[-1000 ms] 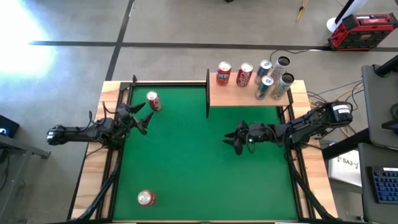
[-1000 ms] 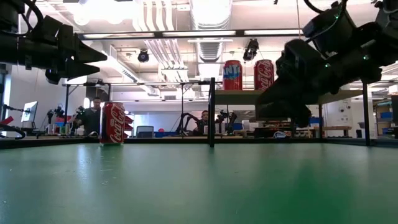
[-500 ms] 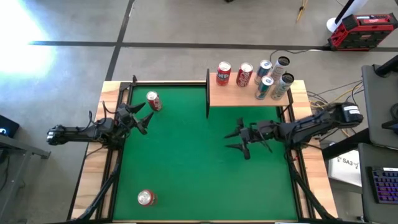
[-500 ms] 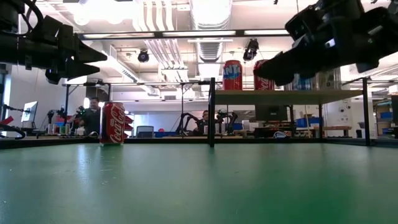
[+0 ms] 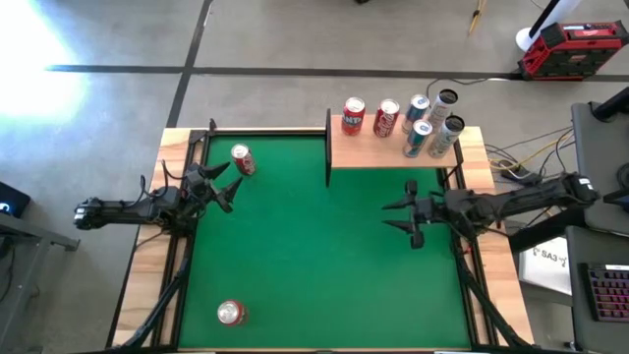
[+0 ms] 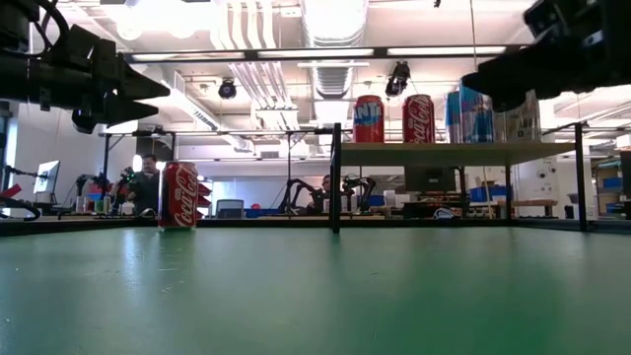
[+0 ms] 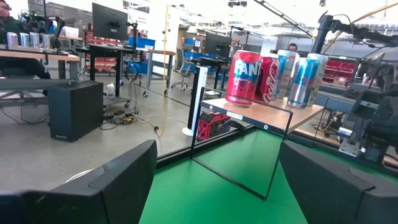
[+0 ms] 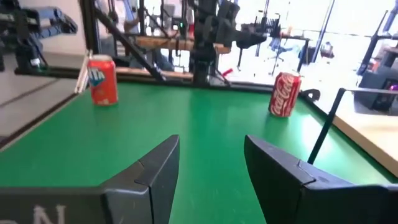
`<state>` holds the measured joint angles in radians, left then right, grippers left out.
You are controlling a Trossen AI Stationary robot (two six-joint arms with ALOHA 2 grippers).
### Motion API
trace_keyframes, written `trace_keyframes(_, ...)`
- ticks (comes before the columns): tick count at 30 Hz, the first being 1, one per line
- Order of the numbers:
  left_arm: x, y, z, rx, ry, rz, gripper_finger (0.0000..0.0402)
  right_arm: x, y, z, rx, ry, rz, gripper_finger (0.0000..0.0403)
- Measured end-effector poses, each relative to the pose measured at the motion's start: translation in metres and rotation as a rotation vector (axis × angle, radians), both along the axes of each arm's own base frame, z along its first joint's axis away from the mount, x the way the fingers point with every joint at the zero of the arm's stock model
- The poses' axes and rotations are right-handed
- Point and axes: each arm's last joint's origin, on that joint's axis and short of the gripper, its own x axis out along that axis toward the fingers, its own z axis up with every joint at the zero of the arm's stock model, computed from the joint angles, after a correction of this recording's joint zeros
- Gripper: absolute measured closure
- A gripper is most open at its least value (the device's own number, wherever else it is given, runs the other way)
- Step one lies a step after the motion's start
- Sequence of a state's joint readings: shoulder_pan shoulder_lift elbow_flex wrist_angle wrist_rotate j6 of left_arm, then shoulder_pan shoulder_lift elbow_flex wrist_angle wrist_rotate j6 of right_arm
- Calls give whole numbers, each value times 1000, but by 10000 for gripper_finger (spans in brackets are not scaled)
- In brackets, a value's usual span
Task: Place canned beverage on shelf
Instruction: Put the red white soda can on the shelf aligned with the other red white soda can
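Note:
The shelf (image 5: 391, 150), a light-wood board on black posts, stands at the far right and carries several upright cans (image 5: 385, 118); it also shows in the low view (image 6: 444, 152) and the left wrist view (image 7: 273, 112). A red cola can (image 5: 242, 159) stands upright on the green felt at the far left, also seen in the low view (image 6: 178, 195). An orange-red can (image 5: 231, 313) stands near the front left. My left gripper (image 5: 232, 185) is open and empty, just short of the cola can. My right gripper (image 5: 388, 217) is open and empty, in front of the shelf.
The green felt (image 5: 305, 256) has a narrow wooden border with thin black rails. The right wrist view shows both loose cans, the orange-red one (image 8: 102, 79) and the cola can (image 8: 284, 94). A red toolbox (image 5: 572, 49) sits on the floor beyond the table.
My right gripper has risen and drawn back from the middle of the felt toward the table's right edge. It is empty in every frame. The cans have stayed in place.

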<state>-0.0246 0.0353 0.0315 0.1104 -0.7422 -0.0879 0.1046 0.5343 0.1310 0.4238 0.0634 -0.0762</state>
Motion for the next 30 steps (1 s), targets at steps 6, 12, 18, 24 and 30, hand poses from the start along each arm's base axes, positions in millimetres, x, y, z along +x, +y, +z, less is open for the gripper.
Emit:
trace_keyframes(6, 0, 0, 0, 0, 0, 0, 78, -23, -4, -17, 92, -84, -53, 229)
trace_keyframes(12, 0, 0, 0, 0, 0, 0, 78, -36, -6, -15, 177, -106, -72, 229)
trace_keyframes(18, 0, 0, 0, 0, 0, 0, 78, -47, -7, -15, 109, -127, -69, 229)
trace_keyframes(24, 0, 0, 0, 0, 0, 0, 78, -48, -7, -19, 149, -99, -72, 229)
trace_keyframes(30, 0, 0, 0, 0, 1, -1, 78, -46, -7, -21, 101, -75, -72, 229)
